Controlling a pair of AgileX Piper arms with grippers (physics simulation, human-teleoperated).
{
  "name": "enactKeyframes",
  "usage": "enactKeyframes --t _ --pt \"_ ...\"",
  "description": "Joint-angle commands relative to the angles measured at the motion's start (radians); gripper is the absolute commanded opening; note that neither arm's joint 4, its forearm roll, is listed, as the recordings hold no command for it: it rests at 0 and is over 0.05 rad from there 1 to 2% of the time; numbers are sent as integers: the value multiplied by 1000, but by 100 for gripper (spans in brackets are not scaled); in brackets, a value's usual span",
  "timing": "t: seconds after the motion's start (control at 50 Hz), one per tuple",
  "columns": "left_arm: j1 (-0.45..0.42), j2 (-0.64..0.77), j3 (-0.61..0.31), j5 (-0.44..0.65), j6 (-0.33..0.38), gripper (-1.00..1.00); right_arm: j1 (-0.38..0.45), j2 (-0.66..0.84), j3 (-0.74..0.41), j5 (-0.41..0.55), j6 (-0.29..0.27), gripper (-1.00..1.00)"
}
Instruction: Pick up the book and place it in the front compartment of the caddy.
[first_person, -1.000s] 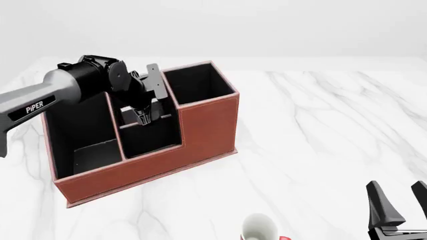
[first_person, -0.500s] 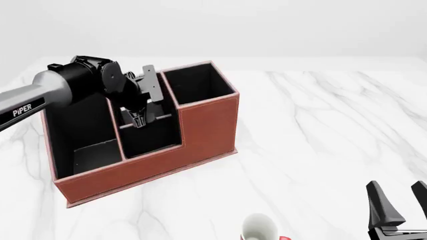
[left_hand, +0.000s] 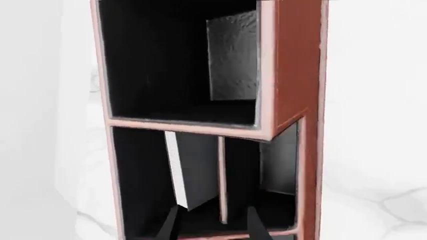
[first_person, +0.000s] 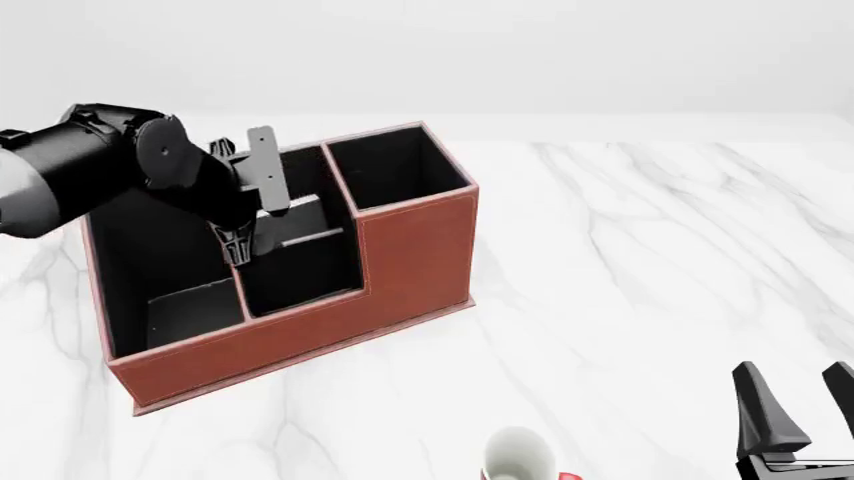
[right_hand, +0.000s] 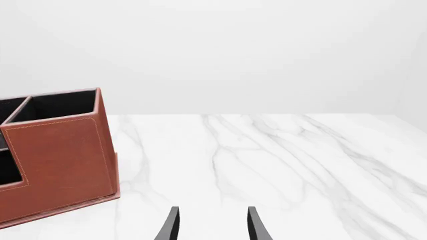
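Note:
The reddish-brown caddy (first_person: 414, 255) stands at the left of the table and also shows in the left wrist view (left_hand: 290, 65). The black book (left_hand: 197, 170) stands upright inside it with its white strip showing. It leans on the thin divider, on the side away from the cut-down wall. In the front view the book (first_person: 296, 213) sits just behind that divider. The front compartment (first_person: 314, 272) looks empty. My left gripper (first_person: 238, 245) is open and empty above the caddy, left of the book. My right gripper (first_person: 794, 375) is open and empty at the near right.
A white mug with red (first_person: 518, 455) stands at the table's near edge, left of the right gripper. The caddy's tall square pocket (first_person: 394, 165) is at its right end, and the large pocket (first_person: 167, 275) at its left end. White marble table (first_person: 641, 260) extends to the right.
My left gripper has moved left and away from the middle pockets, leaving the book standing in the caddy. The right arm has not moved.

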Motion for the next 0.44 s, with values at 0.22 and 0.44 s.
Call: enactKeyframes --t 0.22,0.44 --pt "-11 -441 242 122 48 100 0 -5 0 4 -2 100" --pt "-56 -707 392 214 75 100 0 -5 0 4 -2 100"
